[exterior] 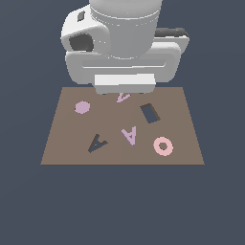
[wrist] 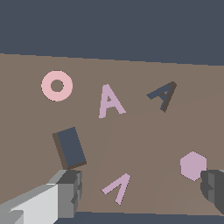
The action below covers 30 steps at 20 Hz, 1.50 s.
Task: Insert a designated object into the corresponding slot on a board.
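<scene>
Exterior view: arm's white body looms over the far edge of the brown board point(exterior: 62, 143), gripper itself hidden beneath it. Lilac A point(exterior: 129, 135) lies flat mid-board, just beside the dark A-shaped slot point(exterior: 97, 143), apart from it. Pink ring point(exterior: 163, 146) on the lilac A's other side. Dark rectangular hole point(exterior: 150, 113), lilac hexagon point(exterior: 82, 107); small pale V point(exterior: 123, 97) partly cut off by the arm. Surroundings plain slate-blue.

Wrist view: gripper point(wrist: 142, 189) fingers wide apart, holding nothing, one grey fingertip point(wrist: 70, 188) by the rectangular hole point(wrist: 71, 148), the other cut off at frame edge beside the hexagon point(wrist: 193, 165). Small pale V point(wrist: 117, 187) between them. Lilac A point(wrist: 109, 101) beyond, between ring point(wrist: 57, 85) and slot point(wrist: 163, 94).
</scene>
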Each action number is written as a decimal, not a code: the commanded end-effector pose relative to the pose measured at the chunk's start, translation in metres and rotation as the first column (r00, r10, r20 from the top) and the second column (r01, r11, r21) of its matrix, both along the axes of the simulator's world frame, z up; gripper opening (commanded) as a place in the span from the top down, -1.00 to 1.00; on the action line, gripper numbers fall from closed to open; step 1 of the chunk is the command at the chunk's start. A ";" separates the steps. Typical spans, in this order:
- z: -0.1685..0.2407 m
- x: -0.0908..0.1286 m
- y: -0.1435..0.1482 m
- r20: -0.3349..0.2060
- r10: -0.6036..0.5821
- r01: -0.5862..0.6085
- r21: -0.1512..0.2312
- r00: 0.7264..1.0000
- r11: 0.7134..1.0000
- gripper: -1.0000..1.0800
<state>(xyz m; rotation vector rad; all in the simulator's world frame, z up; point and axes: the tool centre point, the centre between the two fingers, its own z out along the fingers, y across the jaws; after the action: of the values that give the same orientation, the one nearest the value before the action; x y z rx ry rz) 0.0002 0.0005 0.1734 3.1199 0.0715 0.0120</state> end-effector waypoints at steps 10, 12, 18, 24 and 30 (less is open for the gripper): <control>-0.018 0.010 0.002 -0.001 0.031 -0.031 0.003 1.000 1.000 -0.92; -0.027 0.014 0.004 -0.002 0.047 -0.047 0.005 0.999 0.999 -0.92; -0.063 0.033 0.010 -0.004 0.110 -0.110 0.011 0.994 0.994 -0.92; -0.098 0.053 0.018 -0.006 0.173 -0.173 0.017 0.985 0.985 -0.92; -0.118 0.064 0.024 -0.008 0.209 -0.209 0.020 0.978 0.978 -0.92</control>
<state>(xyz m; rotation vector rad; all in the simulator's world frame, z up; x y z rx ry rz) 0.0609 0.0228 0.0591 3.1166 0.3887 -0.0007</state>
